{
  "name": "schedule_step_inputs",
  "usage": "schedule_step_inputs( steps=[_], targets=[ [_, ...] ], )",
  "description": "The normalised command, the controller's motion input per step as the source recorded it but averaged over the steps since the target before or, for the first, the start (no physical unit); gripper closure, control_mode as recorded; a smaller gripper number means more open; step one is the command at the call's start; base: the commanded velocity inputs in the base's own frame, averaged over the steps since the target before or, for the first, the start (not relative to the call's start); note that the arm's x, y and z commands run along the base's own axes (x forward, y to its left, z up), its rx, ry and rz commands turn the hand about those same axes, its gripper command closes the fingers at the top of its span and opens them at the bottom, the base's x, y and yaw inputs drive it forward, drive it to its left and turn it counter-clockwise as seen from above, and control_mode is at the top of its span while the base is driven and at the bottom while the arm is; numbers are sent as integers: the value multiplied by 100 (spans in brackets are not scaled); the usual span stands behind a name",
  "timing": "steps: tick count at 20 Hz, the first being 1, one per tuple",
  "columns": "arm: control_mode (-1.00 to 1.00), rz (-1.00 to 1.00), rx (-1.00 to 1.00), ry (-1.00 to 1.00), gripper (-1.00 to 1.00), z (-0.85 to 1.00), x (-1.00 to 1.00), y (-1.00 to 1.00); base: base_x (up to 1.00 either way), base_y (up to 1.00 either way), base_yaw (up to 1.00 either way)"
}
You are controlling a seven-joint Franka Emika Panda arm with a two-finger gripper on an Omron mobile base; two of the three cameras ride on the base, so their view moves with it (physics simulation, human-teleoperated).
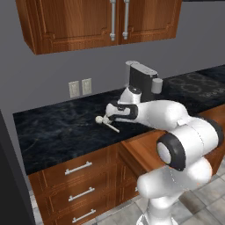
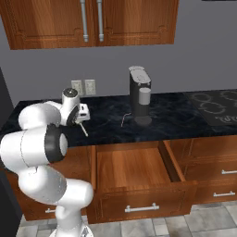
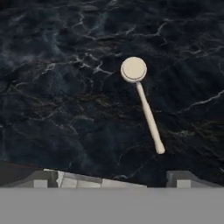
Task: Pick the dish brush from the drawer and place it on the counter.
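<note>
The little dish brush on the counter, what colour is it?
Cream-white all over, the round-headed dish brush on the black marbled counter; clearest in the hand view.

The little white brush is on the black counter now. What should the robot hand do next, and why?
Probably lift straight up and pull away. The small cream-white dish brush lies flat on the black marbled stone counter, and the gripper's dark fingertips stand apart from it, holding nothing. The wide reddish-brown wooden drawer is open.

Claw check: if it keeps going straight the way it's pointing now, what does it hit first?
Most likely the dish brush lying on the black counter straight ahead of the claw; the brush's height above the stone is unclear.
</note>
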Motion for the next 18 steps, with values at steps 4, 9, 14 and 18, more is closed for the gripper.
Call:
schedule_step_inputs(
  steps=[4,9,14,18],
  targets=[
    [-100,-4,0,-16,-100,64,-100,9,0,0,0],
    [-100,-2,0,-21,-100,53,-96,12,0,0,0],
    [-100,0,-10,-14,-100,27,-49,36,0,0,0],
    [-100,0,-2,-1,-100,0,-2,3,0,0,0]
  ],
)
